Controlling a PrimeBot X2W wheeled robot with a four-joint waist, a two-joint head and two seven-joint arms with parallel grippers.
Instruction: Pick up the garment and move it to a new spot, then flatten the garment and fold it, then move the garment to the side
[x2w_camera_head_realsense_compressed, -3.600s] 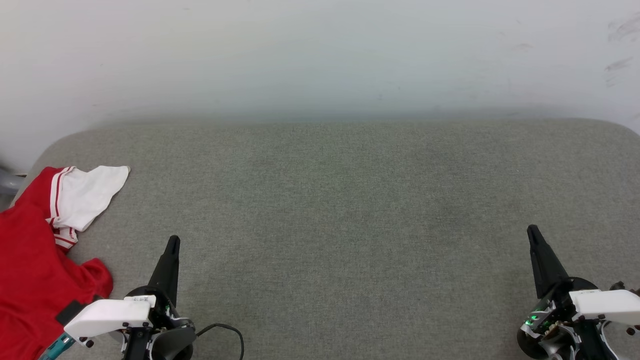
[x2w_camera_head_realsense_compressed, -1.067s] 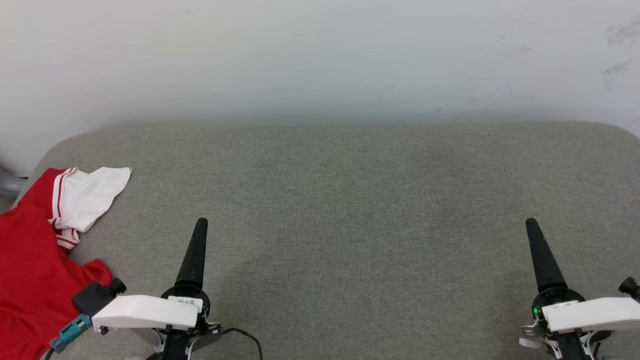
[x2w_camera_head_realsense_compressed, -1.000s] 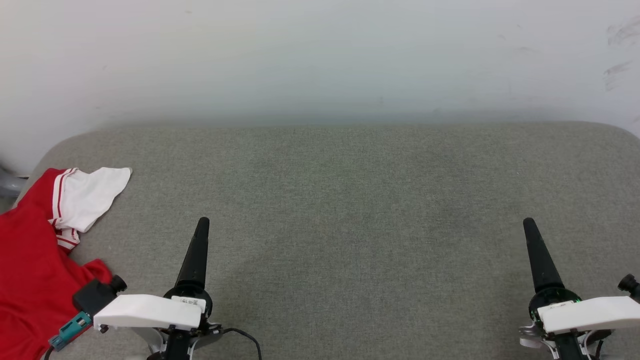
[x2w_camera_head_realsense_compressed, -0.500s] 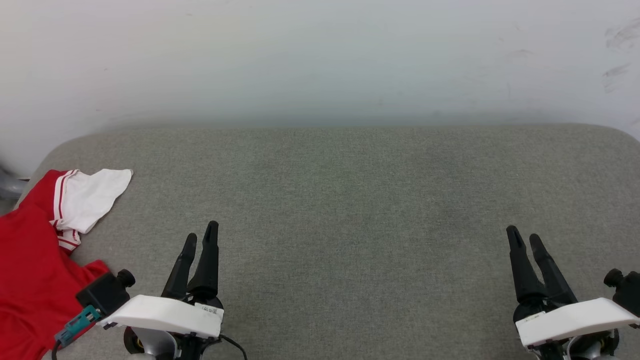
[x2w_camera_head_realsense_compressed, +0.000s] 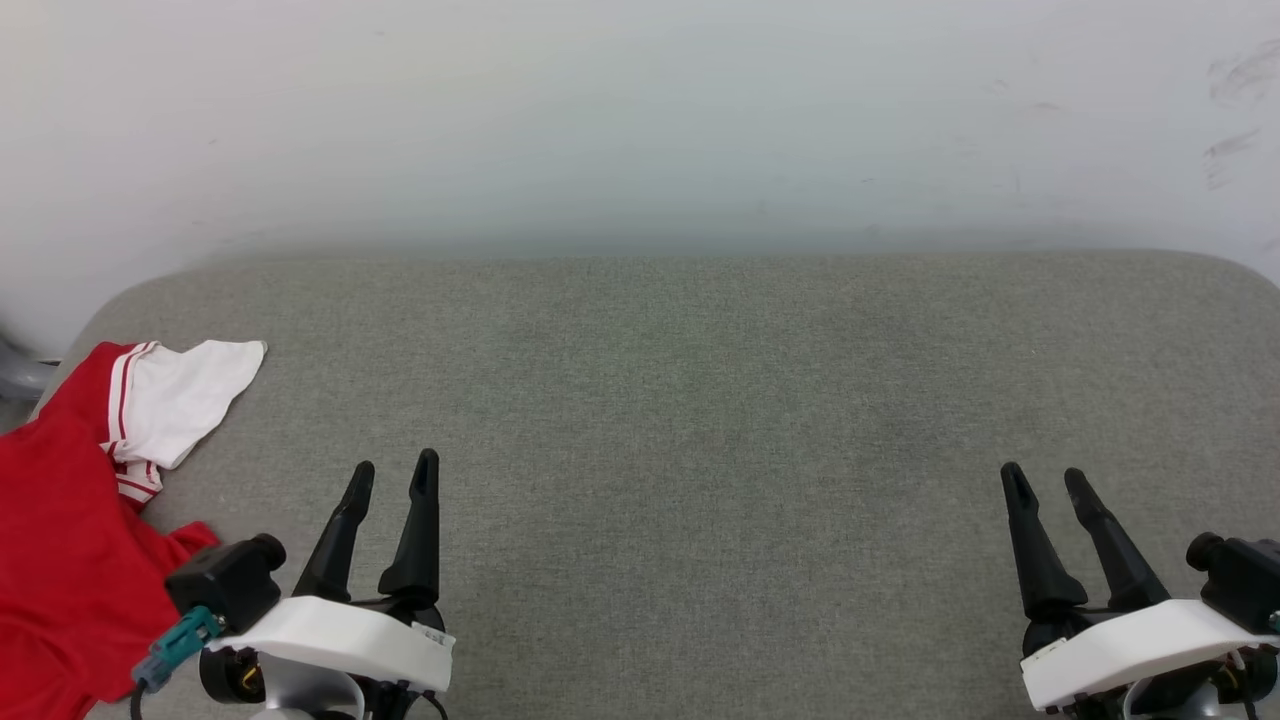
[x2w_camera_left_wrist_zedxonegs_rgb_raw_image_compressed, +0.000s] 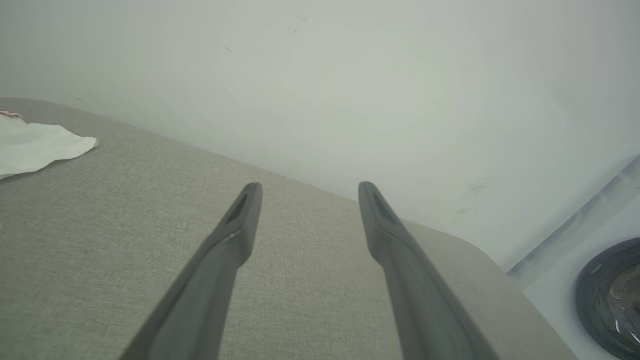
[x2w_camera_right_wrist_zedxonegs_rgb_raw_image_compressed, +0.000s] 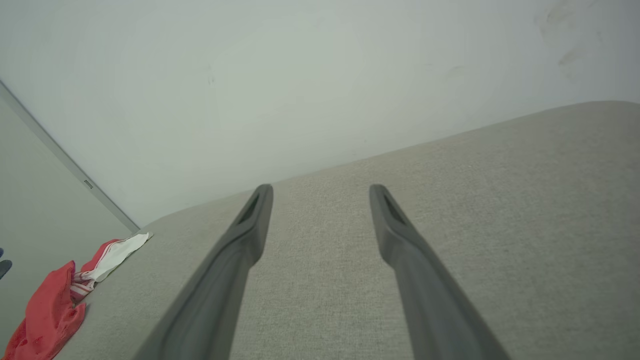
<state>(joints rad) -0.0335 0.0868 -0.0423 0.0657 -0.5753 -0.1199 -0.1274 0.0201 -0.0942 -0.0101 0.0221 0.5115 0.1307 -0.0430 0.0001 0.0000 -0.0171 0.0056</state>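
The garment (x2w_camera_head_realsense_compressed: 60, 540) lies crumpled at the far left end of the grey surface (x2w_camera_head_realsense_compressed: 700, 400), red body bunched, one white sleeve (x2w_camera_head_realsense_compressed: 180, 395) spread flat toward the middle. It looks like thin jersey cloth: light, limp and a little slick, so it will probably sag and trail from wherever it is pinched, and a shallow nip may slide off or catch a single layer. The striped seam where the sleeve meets the red body looks like the firmest hold, thicker than the open cloth. The nearer red fold beside the left gripper (x2w_camera_head_realsense_compressed: 394, 463) is easier to reach but gives less control of the shape.

Much of the garment is cut off by the left edge of the head view. Its hem, collar, second sleeve and any print cannot be made out. Whether it hangs over the surface's end cannot be told. The left wrist view catches just the sleeve tip. The right wrist view has the garment small and distant, low on its left.

The left gripper hovers just beside the red fold, apart from it, jaws spread wide and holding nothing. The right gripper (x2w_camera_head_realsense_compressed: 1044, 472) is well apart at the other end, equally wide and bare. A pale wall (x2w_camera_head_realsense_compressed: 640, 120) stands behind.
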